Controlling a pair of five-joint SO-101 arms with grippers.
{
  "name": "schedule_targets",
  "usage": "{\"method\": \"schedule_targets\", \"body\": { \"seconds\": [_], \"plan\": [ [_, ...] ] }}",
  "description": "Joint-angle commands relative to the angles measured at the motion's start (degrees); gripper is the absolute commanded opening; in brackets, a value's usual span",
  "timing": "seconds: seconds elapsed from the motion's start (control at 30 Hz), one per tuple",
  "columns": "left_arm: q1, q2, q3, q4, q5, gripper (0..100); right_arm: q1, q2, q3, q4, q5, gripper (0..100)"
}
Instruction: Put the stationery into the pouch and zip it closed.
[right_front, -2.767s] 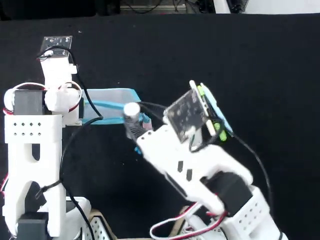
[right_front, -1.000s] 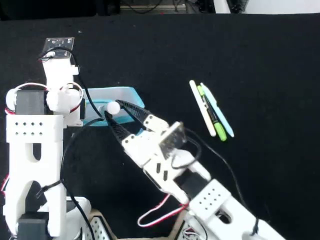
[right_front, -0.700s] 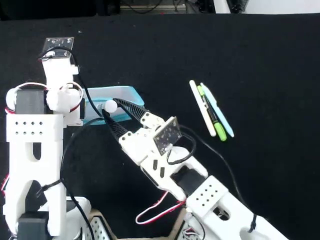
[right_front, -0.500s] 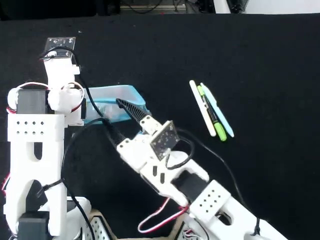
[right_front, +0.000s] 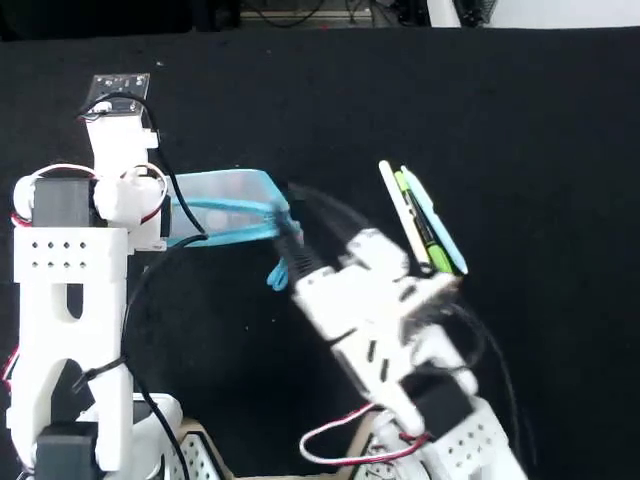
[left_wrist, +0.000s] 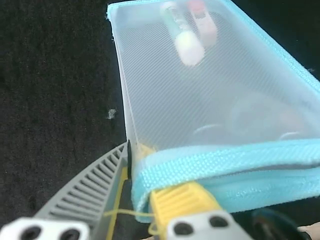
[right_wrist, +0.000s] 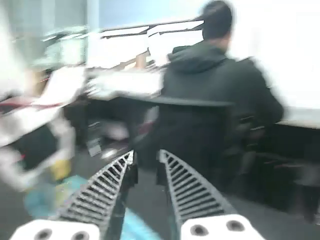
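Note:
The translucent light-blue pouch (right_front: 225, 195) lies left of centre, its mouth along the front edge. My left gripper (left_wrist: 134, 150) is shut on the pouch's (left_wrist: 210, 100) corner by the zip band. Through the mesh I see a white-capped stick (left_wrist: 184, 39) and a pink-capped item (left_wrist: 202, 20) inside. My right gripper (right_front: 290, 215) hovers just off the pouch's mouth, blurred; in its wrist view the right gripper (right_wrist: 146, 161) points up at the room, narrowly open with nothing between its fingers. A white pen (right_front: 403, 215), a green highlighter (right_front: 424, 228) and a light-blue pen (right_front: 438, 225) lie together at centre right.
A blue zip pull (right_front: 278, 272) dangles below the pouch's mouth. The black table (right_front: 520, 130) has free room at the back and right. The left arm's white body (right_front: 70, 300) stands along the left edge.
The right gripper held a white-capped item at the pouch mouth, then let it go inside. It has since pulled back toward the pens, tilted up and narrowed. The pouch mouth shifted a little.

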Motion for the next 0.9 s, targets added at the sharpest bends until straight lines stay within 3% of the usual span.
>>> {"method": "schedule_targets", "body": {
  "seconds": [0.0,0.13,0.3,0.87],
  "plan": [
    [0.1,0.0,0.2,-0.3,0.8,3,14.2,-8.3,1.5,5.1,0.0,4.7],
    [0.1,0.0,0.2,-0.3,0.8,3,20.4,-10.5,4.0,6.2,0.0,12.3],
    [0.1,0.0,0.2,-0.3,0.8,3,21.7,-3.7,0.7,6.4,0.4,15.8],
    [0.1,-0.1,0.3,-0.3,0.8,3,28.2,58.2,-29.1,6.4,2.0,14.5]
  ]
}}
